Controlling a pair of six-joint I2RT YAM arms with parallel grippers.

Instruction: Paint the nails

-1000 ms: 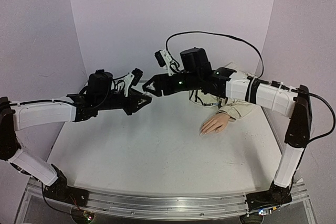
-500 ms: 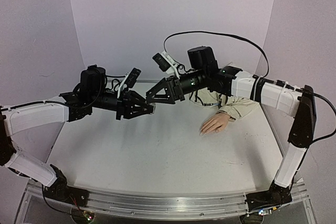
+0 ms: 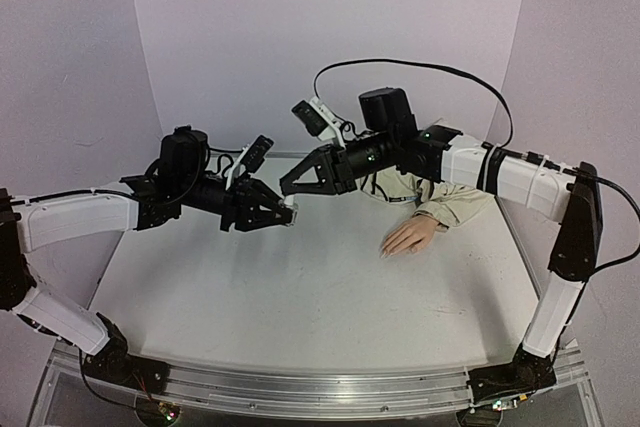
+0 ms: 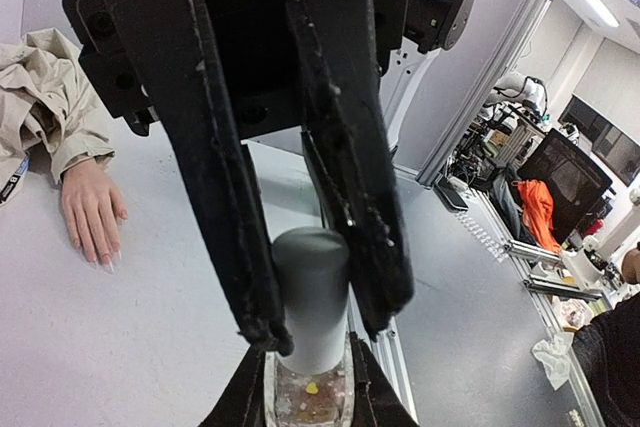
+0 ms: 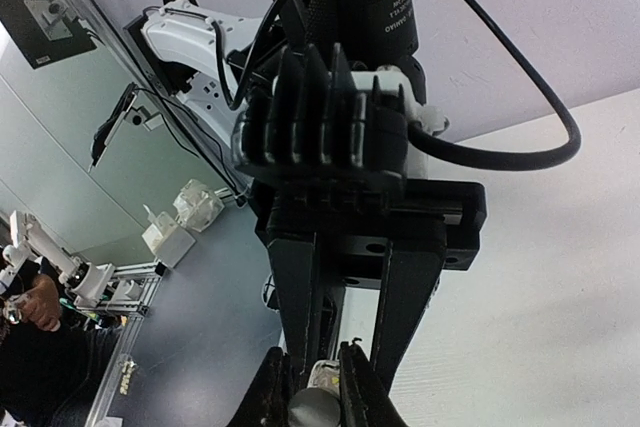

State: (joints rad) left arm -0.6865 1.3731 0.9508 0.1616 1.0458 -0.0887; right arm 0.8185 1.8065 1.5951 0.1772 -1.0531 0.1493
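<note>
My left gripper (image 3: 284,213) (image 4: 308,355) is shut on a small clear bottle (image 4: 307,399) with flecks inside, held in the air above the table's middle. The bottle's grey cap (image 4: 311,282) (image 5: 314,411) points at my right gripper (image 3: 290,189) (image 5: 311,375), whose jaws are shut on the cap's two sides. The pale mannequin hand (image 3: 410,236) (image 4: 91,215) lies palm down at the right, in a beige sleeve (image 3: 456,205). The nails (image 4: 106,260) at its fingertips are tiny and show little detail. Both grippers are well to the left of the hand.
The white table (image 3: 300,307) carries only the hand and sleeve. Pale walls close the back and sides. A black cable (image 3: 420,69) arcs over the right arm. A metal rail (image 3: 300,387) runs along the near edge.
The right gripper has closed onto the bottle's cap. The left gripper has shifted slightly right and down with the bottle. The hand has not moved.
</note>
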